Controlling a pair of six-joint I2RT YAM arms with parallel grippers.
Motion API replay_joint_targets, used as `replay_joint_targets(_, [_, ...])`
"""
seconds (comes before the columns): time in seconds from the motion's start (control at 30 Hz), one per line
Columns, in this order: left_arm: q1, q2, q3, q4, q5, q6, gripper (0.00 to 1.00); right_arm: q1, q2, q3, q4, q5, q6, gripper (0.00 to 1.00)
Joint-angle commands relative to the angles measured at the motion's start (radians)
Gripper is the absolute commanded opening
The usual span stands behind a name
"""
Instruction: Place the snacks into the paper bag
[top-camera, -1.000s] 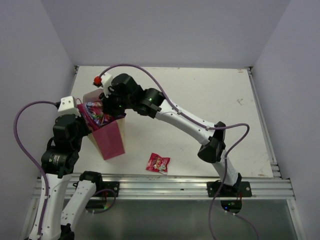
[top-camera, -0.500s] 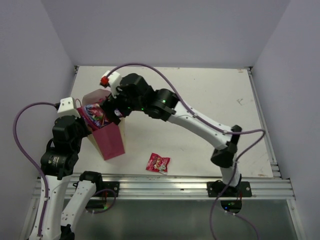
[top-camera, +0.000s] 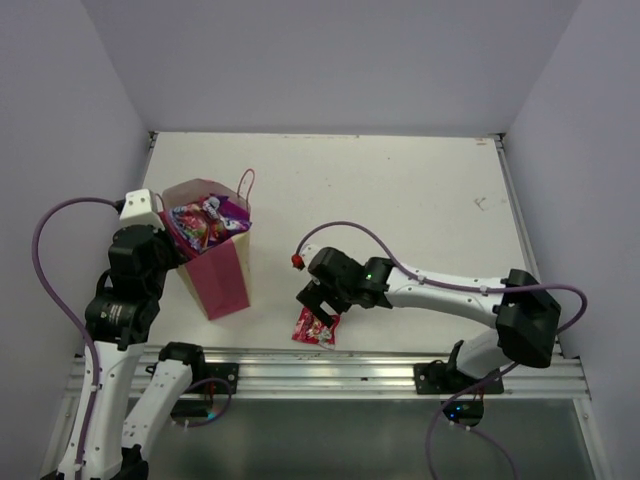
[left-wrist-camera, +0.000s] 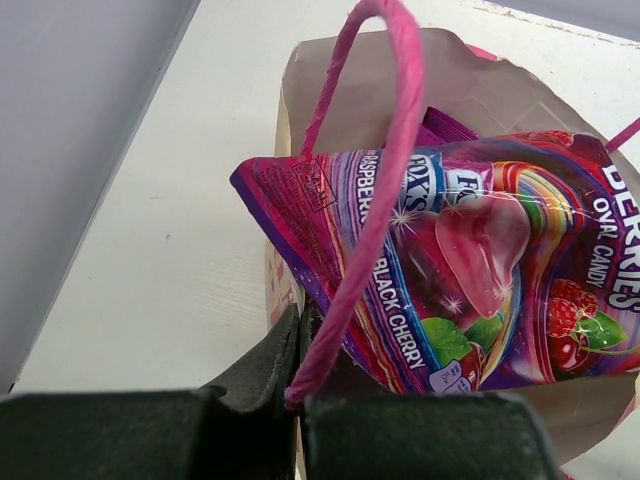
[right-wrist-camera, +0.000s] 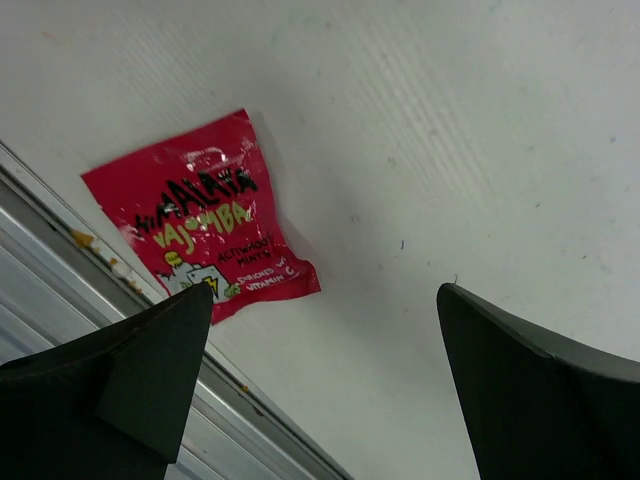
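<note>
Nearest to you, the small red packet (right-wrist-camera: 200, 225) lies flat on the table (top-camera: 420, 200), just under your right gripper (top-camera: 319, 306), whose jaws stand wide apart, not touching it. Farther left, your left gripper (left-wrist-camera: 295, 375) is clamped on the rim of the paper bag (top-camera: 225, 285), with a berries candy pouch (left-wrist-camera: 480, 260) inside.

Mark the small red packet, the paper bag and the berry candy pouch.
small red packet (right-wrist-camera: 200, 225): right wrist view, middle of its printed face.
paper bag (top-camera: 225, 282): top external view, magenta front panel.
berry candy pouch (left-wrist-camera: 480, 250): left wrist view, printed front.
</note>
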Motion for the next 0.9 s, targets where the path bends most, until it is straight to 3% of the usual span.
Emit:
replay_joint_targets(0.0, [0.002, 0.016, 0.030, 0.042, 0.038, 0.023, 0.00, 0.002, 0.004, -0.029, 0.132, -0.019, 0.060, 0.99])
replay_joint_targets(0.23, [0.002, 0.016, 0.061, 0.018, 0.022, 0.034, 0.00, 0.004, 0.099, -0.098, 0.210, -0.100, 0.077, 0.98])
replay_joint_targets(0.53, [0.002, 0.011, 0.065, 0.001, 0.009, 0.035, 0.00, 0.005, 0.180, -0.121, 0.210, -0.191, 0.078, 0.89])
replay_joint_targets(0.67, [0.002, 0.010, 0.061, 0.000, 0.002, 0.037, 0.00, 0.008, 0.170, -0.134, 0.189, -0.201, 0.082, 0.76])
replay_joint_targets(0.7, [0.002, 0.010, 0.061, -0.001, 0.002, 0.037, 0.00, 0.011, 0.170, -0.132, 0.181, -0.203, 0.082, 0.63])
replay_joint_targets(0.87, [0.001, 0.011, 0.046, 0.010, -0.002, 0.037, 0.00, 0.013, 0.176, -0.132, 0.150, -0.218, 0.072, 0.37])
